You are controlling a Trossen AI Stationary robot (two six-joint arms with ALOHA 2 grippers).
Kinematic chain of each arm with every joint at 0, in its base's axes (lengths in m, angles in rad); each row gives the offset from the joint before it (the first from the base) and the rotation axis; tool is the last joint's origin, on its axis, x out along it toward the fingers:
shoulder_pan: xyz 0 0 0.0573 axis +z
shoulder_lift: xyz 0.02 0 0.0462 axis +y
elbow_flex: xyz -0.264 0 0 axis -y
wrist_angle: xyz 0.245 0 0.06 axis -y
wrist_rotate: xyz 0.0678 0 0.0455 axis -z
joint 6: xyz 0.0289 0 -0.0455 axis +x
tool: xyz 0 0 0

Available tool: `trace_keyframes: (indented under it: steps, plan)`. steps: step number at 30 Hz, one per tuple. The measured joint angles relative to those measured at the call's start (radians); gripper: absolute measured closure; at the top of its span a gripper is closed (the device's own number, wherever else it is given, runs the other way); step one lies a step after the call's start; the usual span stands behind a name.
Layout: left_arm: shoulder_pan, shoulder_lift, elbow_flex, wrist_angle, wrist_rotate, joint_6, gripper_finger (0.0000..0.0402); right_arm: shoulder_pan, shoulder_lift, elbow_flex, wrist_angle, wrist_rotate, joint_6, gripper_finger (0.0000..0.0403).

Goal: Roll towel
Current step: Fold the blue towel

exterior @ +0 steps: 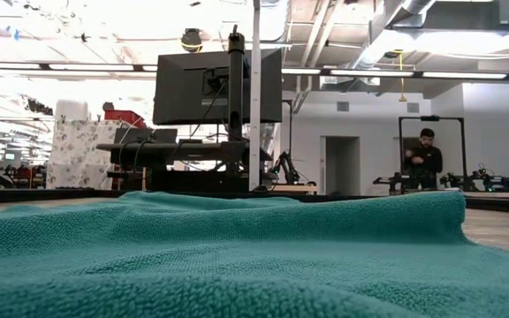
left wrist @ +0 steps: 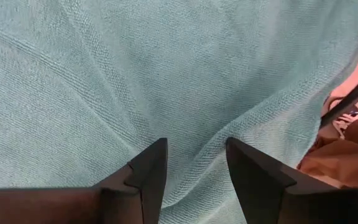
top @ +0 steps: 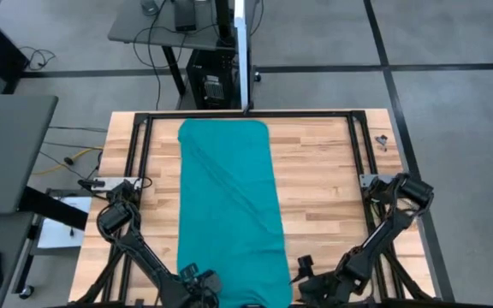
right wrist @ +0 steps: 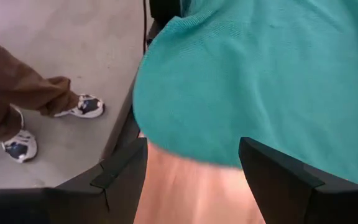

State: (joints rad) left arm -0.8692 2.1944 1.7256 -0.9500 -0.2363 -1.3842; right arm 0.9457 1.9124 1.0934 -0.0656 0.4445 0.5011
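The wooden tabletop (top: 323, 162) is carrying the towel (top: 228, 205) (person standing beyond); both grippers, left (left wrist: 194, 168) and right (right wrist: 191, 171), are hovering at its near end, jaws apart.

We find no text, label, brand, number or sign that we can read in any of the views.
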Motion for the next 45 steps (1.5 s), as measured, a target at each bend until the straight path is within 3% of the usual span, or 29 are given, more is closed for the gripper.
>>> trace_keyframes:
  steps: [5,13,24,33,41,45]
  plan:
    - [0.000,0.000,0.000,-0.002,0.007,0.000,0.0254,0.017,0.089,0.083,0.055,0.003,-0.081,0.0155]
    - [0.000,0.000,0.000,0.002,0.019,0.003,0.0254,0.034,0.171,0.087,0.212,0.003,-0.158,0.0155]
    - [-0.038,0.000,0.128,0.053,0.026,0.118,0.0254,-0.005,0.170,0.088,0.118,0.003,-0.274,0.0155]
    - [-0.158,0.041,0.137,0.173,-0.008,-0.042,0.0254,-0.016,0.167,0.064,0.120,0.002,-0.298,0.0155]
    - [-0.146,0.111,0.145,0.115,0.004,-0.080,0.0254,-0.028,0.166,0.053,0.129,-0.015,-0.298,0.0155]
    - [-0.149,0.109,0.145,0.174,0.009,-0.077,0.0254,-0.029,0.166,0.052,0.132,-0.026,-0.298,0.0155]
